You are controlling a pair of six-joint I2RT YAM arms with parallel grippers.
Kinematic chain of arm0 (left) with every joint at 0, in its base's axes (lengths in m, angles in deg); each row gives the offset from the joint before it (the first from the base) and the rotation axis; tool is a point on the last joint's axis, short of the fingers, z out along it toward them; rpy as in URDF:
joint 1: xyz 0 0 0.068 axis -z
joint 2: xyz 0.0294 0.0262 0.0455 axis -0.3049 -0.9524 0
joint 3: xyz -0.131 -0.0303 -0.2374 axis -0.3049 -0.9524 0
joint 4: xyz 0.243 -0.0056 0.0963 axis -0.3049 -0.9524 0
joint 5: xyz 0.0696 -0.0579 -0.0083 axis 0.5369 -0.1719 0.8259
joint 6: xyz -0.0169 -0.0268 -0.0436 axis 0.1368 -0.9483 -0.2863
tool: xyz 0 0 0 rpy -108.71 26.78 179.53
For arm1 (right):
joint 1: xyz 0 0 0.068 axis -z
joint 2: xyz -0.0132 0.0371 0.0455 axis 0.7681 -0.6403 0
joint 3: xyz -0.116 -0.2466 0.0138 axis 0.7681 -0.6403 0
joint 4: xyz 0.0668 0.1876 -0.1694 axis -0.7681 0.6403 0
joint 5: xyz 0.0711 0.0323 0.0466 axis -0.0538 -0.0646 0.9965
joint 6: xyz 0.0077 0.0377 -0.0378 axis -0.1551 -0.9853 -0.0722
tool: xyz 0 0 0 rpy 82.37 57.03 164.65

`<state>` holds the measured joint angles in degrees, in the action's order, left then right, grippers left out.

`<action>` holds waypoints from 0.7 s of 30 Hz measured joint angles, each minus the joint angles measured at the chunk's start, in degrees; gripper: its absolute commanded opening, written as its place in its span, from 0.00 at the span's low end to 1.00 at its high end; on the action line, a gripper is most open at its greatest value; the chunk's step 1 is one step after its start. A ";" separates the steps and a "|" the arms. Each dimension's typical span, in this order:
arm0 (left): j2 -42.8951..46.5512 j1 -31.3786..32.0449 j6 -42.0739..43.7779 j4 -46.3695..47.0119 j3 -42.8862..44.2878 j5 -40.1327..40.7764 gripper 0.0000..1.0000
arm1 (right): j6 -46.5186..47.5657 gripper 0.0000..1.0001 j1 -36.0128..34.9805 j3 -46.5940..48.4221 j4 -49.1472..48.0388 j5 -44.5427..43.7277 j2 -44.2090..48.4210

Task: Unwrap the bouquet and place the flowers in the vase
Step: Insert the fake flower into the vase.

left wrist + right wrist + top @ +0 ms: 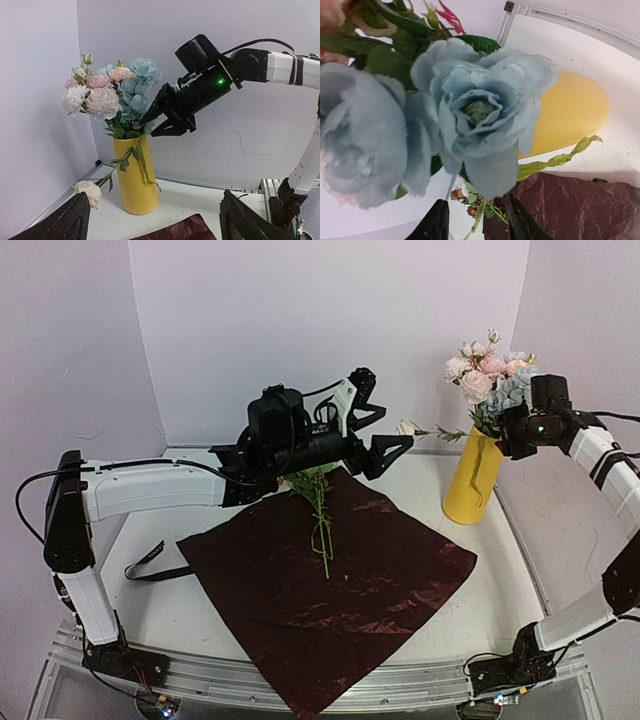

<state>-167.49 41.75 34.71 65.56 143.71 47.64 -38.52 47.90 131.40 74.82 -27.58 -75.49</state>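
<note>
Though most flowers (480, 375) fill the vase (472, 485), stems (322, 520) wait on the wrap (300, 620). Left hand (397, 427) and right hand (147, 129) gape empty.

The left arm (150, 485) reaches level across the middle, its left gripper (395, 428) spread wide and pointing right, while the right arm (600, 455) bends high, its right gripper (159, 121) pointing leftward with jaws partly parted.
</note>
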 measured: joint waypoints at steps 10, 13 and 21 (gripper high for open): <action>0.00 0.00 0.19 -0.01 0.00 0.06 0.92 | -2.82 0.52 0.00 -2.42 -0.26 3.89 3.70; 0.08 -0.02 0.66 -0.02 -0.06 0.32 0.92 | -2.81 0.56 -0.02 -2.79 -0.05 4.20 3.98; 2.19 -2.89 -1.78 0.02 -2.23 4.39 0.92 | 22.39 0.59 -0.16 -0.35 1.53 5.47 6.41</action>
<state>-165.30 38.86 32.93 65.58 141.48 52.03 -16.13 47.75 131.05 76.35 -22.11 -69.08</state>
